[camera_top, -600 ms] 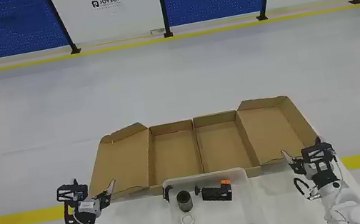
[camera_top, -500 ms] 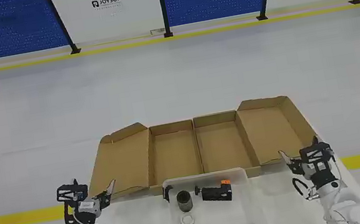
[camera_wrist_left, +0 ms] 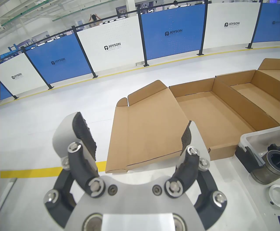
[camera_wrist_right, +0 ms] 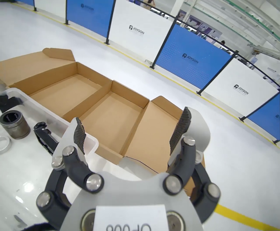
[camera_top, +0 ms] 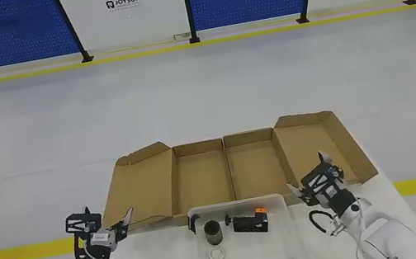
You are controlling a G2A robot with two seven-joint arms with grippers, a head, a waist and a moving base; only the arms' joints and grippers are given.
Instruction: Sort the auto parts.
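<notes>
Swinging inward since the earlier frames, the right claw (camera_top: 308, 172) now hangs released and empty just beside the clear tray (camera_top: 277, 244); the left claw (camera_top: 117, 222) has kept its place on the tray's other side, likewise released and empty; ahead of both claws lies the cardboard box (camera_top: 203, 182), its two compartments bare. Sorting looks not yet begun; the metal cylinder (camera_top: 212, 231), the black part (camera_top: 250, 222) and the white ring (camera_top: 216, 254) all sit in the tray between the claws, the black part nearest the right claw, so every part is left to move.
</notes>
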